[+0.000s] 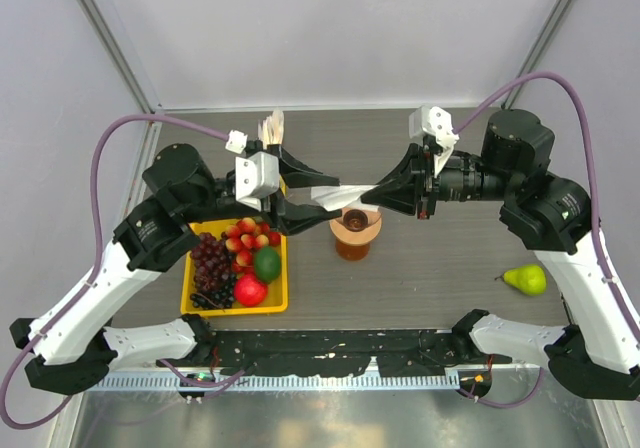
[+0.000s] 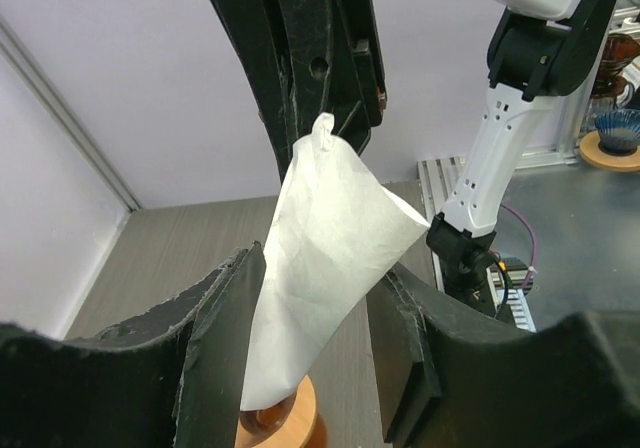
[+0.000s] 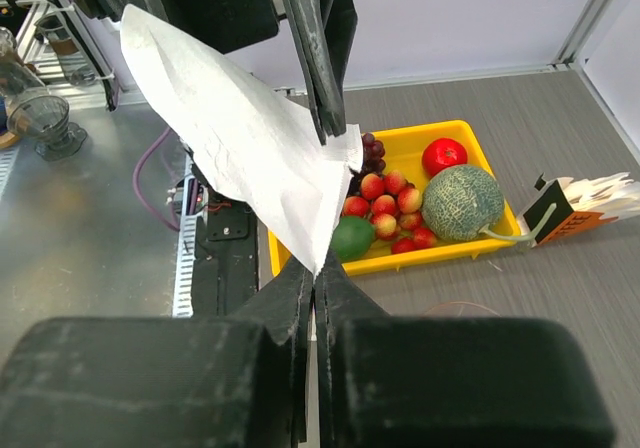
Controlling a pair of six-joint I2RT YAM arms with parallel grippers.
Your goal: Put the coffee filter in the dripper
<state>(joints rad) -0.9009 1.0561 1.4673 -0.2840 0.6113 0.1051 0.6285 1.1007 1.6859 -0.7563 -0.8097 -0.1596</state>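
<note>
Grey wood-grain desk (image 1: 440, 278), pale walls behind. Near-left of the left end effector (image 1: 318, 200) lies a yellow tray (image 1: 283, 306) of fruit. That end effector's fingers stand apart on either side of the coffee filter (image 2: 330, 248), not pinching it. The filter spans the gap between both end effectors, off the desk. Just under their meeting point sits the dripper (image 1: 356, 224), with no paper in it. The right end effector (image 1: 380, 190) is clamped on the filter's tip. Well off to its right lies a green pear (image 1: 526, 279).

In the left wrist view, the dripper (image 2: 298, 418) low between the left jaws is mostly hidden behind the coffee filter (image 2: 330, 268) and cut off by the bottom edge. The filter's tip vanishes between the pressed-together right jaws. Beyond those jaws, the paper covers one corner of the yellow tray (image 3: 455, 255).
</note>
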